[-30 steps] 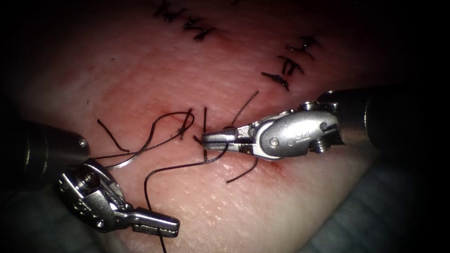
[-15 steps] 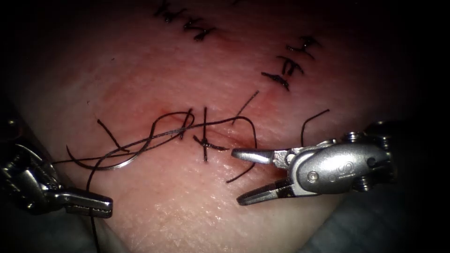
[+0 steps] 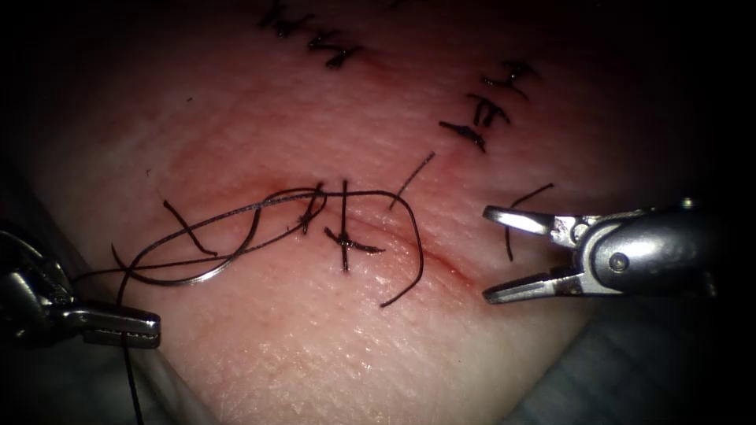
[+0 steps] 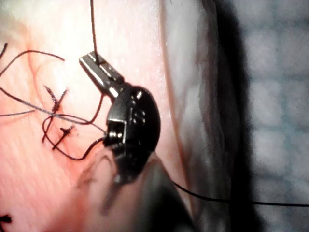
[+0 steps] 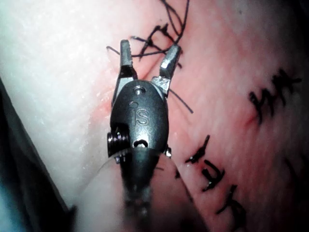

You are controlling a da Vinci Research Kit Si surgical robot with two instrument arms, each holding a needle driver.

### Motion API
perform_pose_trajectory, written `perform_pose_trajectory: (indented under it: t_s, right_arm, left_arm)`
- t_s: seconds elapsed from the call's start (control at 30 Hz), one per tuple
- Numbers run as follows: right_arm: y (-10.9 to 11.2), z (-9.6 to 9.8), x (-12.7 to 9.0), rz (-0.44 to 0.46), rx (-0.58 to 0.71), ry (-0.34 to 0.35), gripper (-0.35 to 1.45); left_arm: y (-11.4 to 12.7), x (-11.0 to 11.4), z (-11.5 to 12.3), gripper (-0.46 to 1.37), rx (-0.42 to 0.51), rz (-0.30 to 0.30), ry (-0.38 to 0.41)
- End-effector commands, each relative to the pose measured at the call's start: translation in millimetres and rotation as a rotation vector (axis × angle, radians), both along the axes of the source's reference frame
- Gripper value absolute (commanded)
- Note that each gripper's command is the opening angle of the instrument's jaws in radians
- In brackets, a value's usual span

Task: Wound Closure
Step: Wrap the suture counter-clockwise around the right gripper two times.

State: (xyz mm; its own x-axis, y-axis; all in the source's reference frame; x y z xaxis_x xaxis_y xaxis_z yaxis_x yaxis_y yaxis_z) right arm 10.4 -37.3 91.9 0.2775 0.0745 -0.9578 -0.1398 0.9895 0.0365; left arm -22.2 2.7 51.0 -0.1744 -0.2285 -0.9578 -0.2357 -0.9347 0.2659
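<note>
The tissue has its cut in the middle, crossed by dark stitches. My left tool sits at the lower left, jaws shut on the thread. From there the thread rises in a loop towards the stitches. The left wrist view has the same grip, left tool on the thread. The curved needle lies on the tissue left of the cut, held by neither tool. My right tool stands open right of the cut, holding nothing; its jaws are spread clear of the stitches.
Older finished stitches run along the far part of the tissue, with more at the top. Cut thread ends lie near the right tool. A thread tail curves over the cut. Grey cloth lies beyond the tissue's edge.
The right tool was shut on the thread at the stitches; it has opened, let go and drawn back to the right. The left tool has pulled its thread leftward, widening the loop.
</note>
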Motion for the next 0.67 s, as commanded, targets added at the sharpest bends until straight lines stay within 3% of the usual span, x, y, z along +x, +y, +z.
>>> perform_pose_trajectory:
  t_s: [0.03,0.27,0.67]
  right_arm:
    - [0.4,0.7,0.0,0.0,-0.001,-0.005,1.04]
    - [1.4,3.3,0.3,0.01,-0.015,-0.011,1.04]
    - [1.1,3.2,0.5,0.005,-0.015,-0.004,1.02]
  left_arm:
    - [0.1,-0.2,0.2,-0.35,-0.006,0.003,0.001]
    - [0.2,-0.9,0.4,-0.35,-0.013,0.009,-0.003]
    - [0.4,-1.9,0.6,-0.35,-0.016,0.019,-0.014]
